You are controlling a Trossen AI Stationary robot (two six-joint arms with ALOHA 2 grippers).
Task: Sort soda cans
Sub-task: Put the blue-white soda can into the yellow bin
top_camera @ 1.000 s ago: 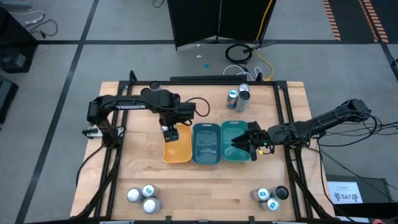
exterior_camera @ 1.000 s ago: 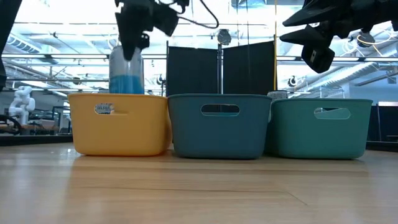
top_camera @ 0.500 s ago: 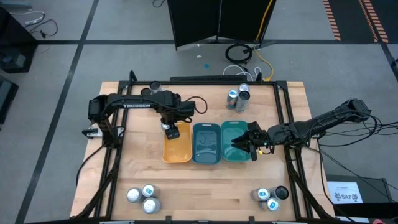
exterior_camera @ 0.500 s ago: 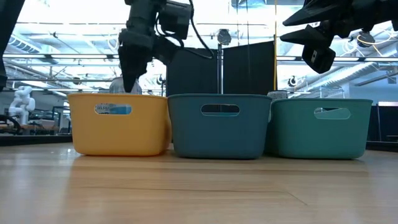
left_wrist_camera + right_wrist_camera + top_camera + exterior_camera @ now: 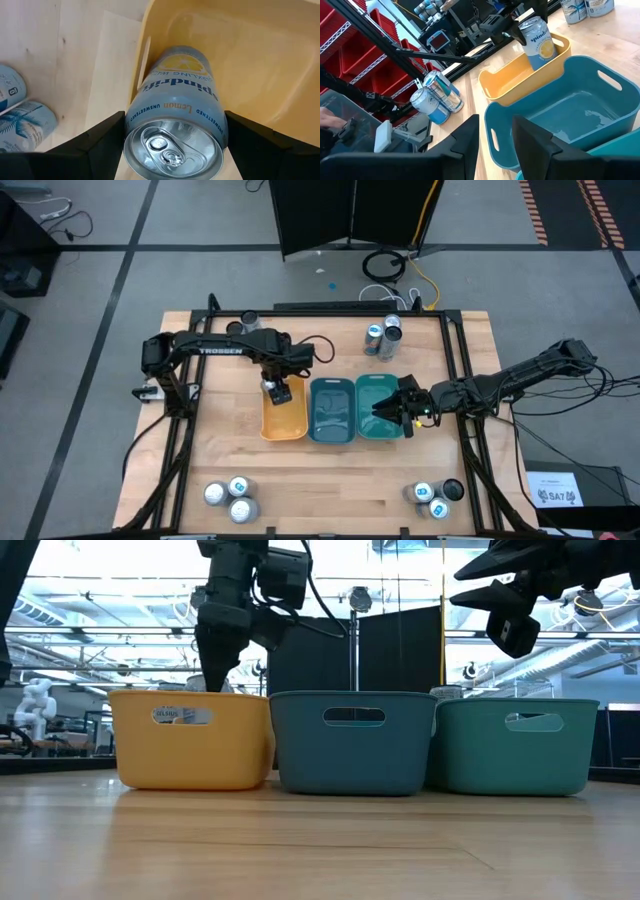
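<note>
— Lowering that Spindrift lemon can (image 5: 175,135) cleanly is the step in hand, I'd say. The left gripper (image 5: 275,388) has its fingers clamped on the can's sides. The can stands upright inside the yellow tray (image 5: 290,423), at its far end, close to the end wall.

— How should it finish?

— Go straight down until the base sits on the tray floor. Then spread the fingers just enough to clear the can and lift straight up, so nothing tips it. With the wall that close, any sideways drift could knock it. I cannot tell whether the base touches the floor yet.

— And the other arm?

— The right gripper (image 5: 385,408) hangs over the green-teal tray (image 5: 372,383), fingers a little apart with nothing between them. It waits.

— Counts?

— Three trays stand in a row: yellow, a blue-teal tray (image 5: 332,425) in the middle, then the green-teal one. From above I count one held can, five far-edge cans (image 5: 382,332), three near-left cans (image 5: 238,486) and three near-right cans (image 5: 437,508), one of them dark. That makes twelve. The blue-teal tray shows no can inside.
</note>
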